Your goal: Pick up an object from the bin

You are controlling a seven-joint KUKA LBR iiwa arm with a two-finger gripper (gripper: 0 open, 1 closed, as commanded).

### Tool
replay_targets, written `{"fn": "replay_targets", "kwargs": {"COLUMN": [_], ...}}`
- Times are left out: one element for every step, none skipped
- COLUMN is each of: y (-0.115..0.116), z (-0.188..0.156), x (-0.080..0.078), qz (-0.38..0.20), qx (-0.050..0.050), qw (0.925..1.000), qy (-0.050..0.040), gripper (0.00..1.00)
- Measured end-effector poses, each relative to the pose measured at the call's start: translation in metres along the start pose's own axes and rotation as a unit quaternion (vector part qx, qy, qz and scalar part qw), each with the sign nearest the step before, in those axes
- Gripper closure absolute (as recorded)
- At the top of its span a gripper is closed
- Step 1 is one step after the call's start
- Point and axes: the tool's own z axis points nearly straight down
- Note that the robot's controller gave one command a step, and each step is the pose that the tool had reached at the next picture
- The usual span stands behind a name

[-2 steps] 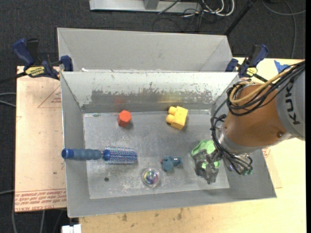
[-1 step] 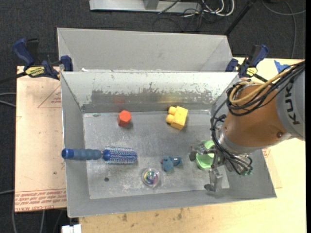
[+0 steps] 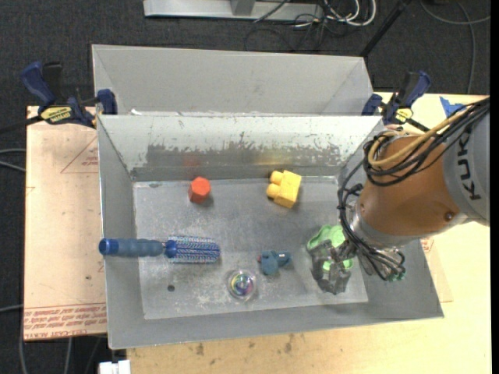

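Observation:
My gripper point(image 3: 332, 276) is low in the bin's front right corner, partly under the arm's orange cover. A bright green thing point(image 3: 322, 238) lies right against it on its far-left side, with more green showing at its right; its shape is hidden by the gripper. A small blue toy piece point(image 3: 272, 262) lies just left of the gripper on the bin floor. Further left, near the front wall, rests a clear glittery ball point(image 3: 242, 284).
A blue-handled brush point(image 3: 160, 248) lies at the front left. An orange block point(image 3: 200, 188) and a yellow block point(image 3: 284, 188) sit by the back wall. The arm's cables hang over the right wall.

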Motion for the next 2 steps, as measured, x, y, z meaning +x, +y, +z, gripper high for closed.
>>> {"fn": "replay_targets", "kwargs": {"y": [0.0,-0.049], "z": [0.0,0.037], "x": [0.0,-0.05], "qz": [0.0,-0.034], "qx": [0.0,0.001], "qw": [1.0,0.9994], "qy": [0.0,-0.0022], "gripper": [0.0,0.0]}}
